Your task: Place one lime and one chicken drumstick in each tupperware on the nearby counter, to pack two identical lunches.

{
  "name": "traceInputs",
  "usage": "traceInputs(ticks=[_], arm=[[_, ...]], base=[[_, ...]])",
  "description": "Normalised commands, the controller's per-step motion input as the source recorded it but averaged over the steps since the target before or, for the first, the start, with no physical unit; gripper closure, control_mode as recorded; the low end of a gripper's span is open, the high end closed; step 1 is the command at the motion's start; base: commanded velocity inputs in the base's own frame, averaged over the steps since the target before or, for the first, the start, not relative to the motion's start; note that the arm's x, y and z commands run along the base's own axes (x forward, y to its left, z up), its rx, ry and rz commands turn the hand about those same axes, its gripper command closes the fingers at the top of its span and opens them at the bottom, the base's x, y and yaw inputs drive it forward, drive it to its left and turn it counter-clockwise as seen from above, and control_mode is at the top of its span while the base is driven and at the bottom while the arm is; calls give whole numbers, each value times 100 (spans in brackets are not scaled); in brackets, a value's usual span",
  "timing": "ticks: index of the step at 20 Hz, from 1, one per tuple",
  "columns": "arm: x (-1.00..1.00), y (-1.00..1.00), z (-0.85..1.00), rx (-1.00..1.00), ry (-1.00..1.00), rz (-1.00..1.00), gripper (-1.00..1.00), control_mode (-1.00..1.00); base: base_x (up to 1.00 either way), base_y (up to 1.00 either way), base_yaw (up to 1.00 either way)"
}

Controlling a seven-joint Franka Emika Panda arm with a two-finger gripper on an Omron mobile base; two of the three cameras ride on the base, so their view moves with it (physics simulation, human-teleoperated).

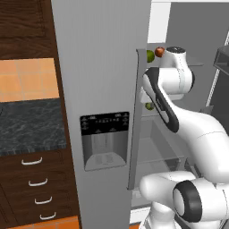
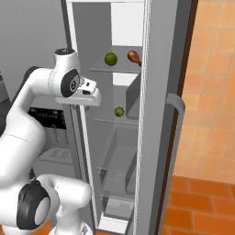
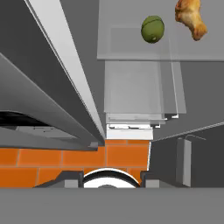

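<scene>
The fridge stands open. On its top glass shelf lie a green lime (image 2: 110, 58) and, just right of it, the reddish-brown chicken drumstick (image 2: 134, 56); the lime (image 3: 152, 29) and drumstick (image 3: 190, 17) in the hand view are another pair, one shelf lower. A second lime (image 2: 119, 111) rests one shelf lower. My gripper (image 2: 96, 98) hangs at the fridge's opening, between the two shelves and left of the lower lime, open with nothing in it. The dark counter (image 1: 31, 125) lies far left. The tupperware is out of view.
The grey fridge door with the dispenser panel (image 1: 103, 141) and its long handle (image 1: 134, 120) stands close on the arm's left. The other door (image 2: 160, 114) flanks the opening on the right. Clear bins (image 2: 117, 160) fill the lower fridge. Orange floor tiles (image 2: 206, 193) spread below.
</scene>
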Motion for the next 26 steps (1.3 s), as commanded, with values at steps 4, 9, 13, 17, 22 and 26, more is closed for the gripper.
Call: traceInputs(ticks=[4,9,13,17,22,26], arm=[[-22,-73,-11,0,-9,0,-100,-100],[-2,-68,-19,0,-8,1,-100,-100],[3,-33,-7,0,-1,9,-100,-100],[28,-10,-45,-1,-18,2,-100,-100],[48,-32,-51,-11,-11,0,-100,-100],[54,-34,-10,-5,0,3,-100,-100]], base=[[0,0,0],[0,0,0],[0,0,0],[0,0,0],[0,0,0],[0,0,0]])
